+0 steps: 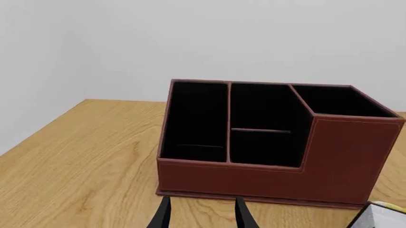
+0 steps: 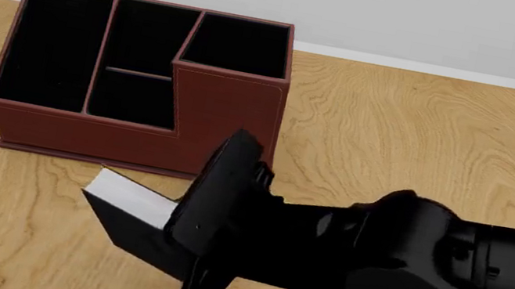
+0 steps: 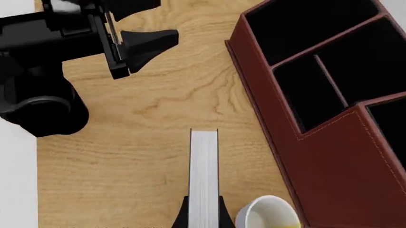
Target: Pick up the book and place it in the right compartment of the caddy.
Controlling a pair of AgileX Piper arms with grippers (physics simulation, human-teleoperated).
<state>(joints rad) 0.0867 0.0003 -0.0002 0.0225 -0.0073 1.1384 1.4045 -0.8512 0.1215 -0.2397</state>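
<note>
Wood table [image 2: 429, 135], white wall behind. Right gripper [image 3: 203, 211] fingers pinched on both covers of the book [image 3: 204, 175], page edge showing; book sits just in front of the caddy [image 2: 133, 130], beside the mug [image 3: 266, 213]. Left gripper [image 1: 201, 213] fingers parted, holding nothing.

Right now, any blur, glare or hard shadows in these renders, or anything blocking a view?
Front view: sharp, flat light, no glare; the right arm blocks part of the book. Left wrist view: crisp, the caddy lining is pure black without detail. Right wrist view: sharp, the book's page edge evenly lit, the mug cut off by the frame edge.
</note>
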